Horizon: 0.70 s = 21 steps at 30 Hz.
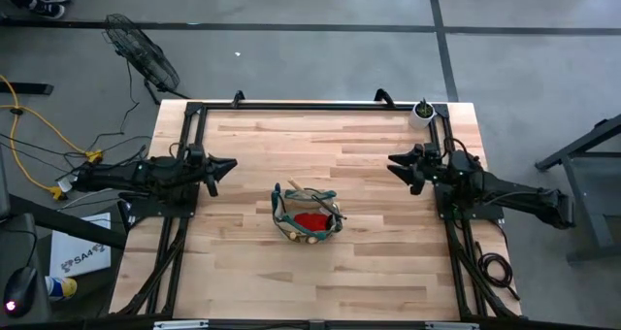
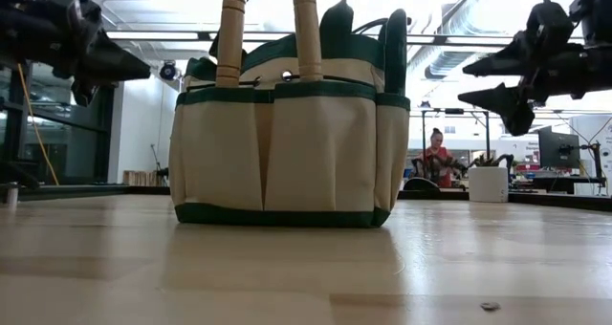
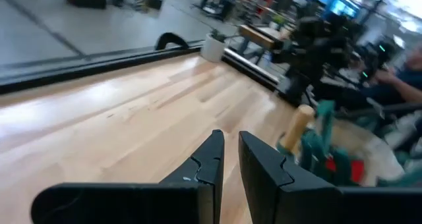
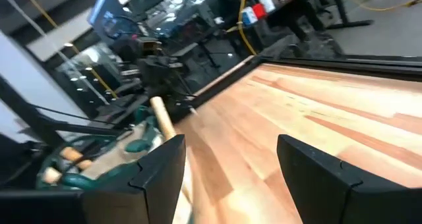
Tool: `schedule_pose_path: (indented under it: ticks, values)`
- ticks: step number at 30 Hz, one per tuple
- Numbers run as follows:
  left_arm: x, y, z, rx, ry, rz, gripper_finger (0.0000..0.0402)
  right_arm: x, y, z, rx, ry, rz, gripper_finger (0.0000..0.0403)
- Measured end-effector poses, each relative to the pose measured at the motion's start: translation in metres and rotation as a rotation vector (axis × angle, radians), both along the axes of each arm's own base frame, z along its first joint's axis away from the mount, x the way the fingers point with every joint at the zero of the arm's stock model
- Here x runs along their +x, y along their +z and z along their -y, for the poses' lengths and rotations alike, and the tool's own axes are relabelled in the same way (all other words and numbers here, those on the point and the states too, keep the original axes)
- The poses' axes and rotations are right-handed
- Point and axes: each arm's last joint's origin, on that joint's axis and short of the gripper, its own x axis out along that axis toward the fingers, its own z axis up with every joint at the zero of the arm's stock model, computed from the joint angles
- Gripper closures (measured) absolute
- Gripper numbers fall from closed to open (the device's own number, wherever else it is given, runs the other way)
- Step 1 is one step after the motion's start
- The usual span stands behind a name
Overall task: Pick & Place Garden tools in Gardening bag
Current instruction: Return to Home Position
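The tan gardening bag (image 1: pixel 307 215) with dark green trim stands upright on its base in the middle of the table. It also shows in the low view (image 2: pixel 287 148). Two wooden tool handles (image 2: pixel 229 29) (image 2: pixel 306 29) stick up out of it. Green grips (image 2: pixel 392 48) and a red glove (image 1: pixel 312 220) show inside it. My left gripper (image 1: pixel 230 164) hovers left of the bag, clear of the table. Its fingers (image 3: pixel 231 155) are almost together and empty. My right gripper (image 1: pixel 393 162) hovers to the bag's far right, open and empty (image 4: pixel 231 165).
A small white pot with a green plant (image 1: pixel 421 113) stands at the far right corner of the table. Black frame rails (image 1: pixel 310 105) run along the table's far edge and sides. Bare wood lies all round the bag. A person (image 2: pixel 437 153) sits far behind the table.
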Motion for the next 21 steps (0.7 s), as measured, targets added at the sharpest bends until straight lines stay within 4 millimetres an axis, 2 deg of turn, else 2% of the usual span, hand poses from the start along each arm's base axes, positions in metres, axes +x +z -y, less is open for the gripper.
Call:
schedule_pose_path:
  ticks: [6,10,15,19,21]
  values:
    - [0.0,0.0,0.001,0.104,-0.034,-0.043,0.0357,0.0,-0.003,0.001,-0.019,-0.039,-0.036,0.0172]
    - [0.001,0.0,0.002,0.108,-0.098,-0.049,0.0357,0.0,-0.003,0.001,-0.028,-0.036,-0.035,0.0172]
    - [0.012,-0.006,0.005,0.138,-0.149,0.087,0.0357,0.0,-0.003,0.001,-0.031,-0.024,-0.036,0.0172]
    - [0.019,-0.021,0.005,0.195,-0.12,0.155,0.0357,0.0,-0.003,0.001,-0.025,-0.023,-0.034,0.0172]
    - [0.018,-0.019,0.005,0.209,-0.114,0.206,0.0357,0.0,-0.003,0.001,-0.018,-0.022,-0.032,0.0172]
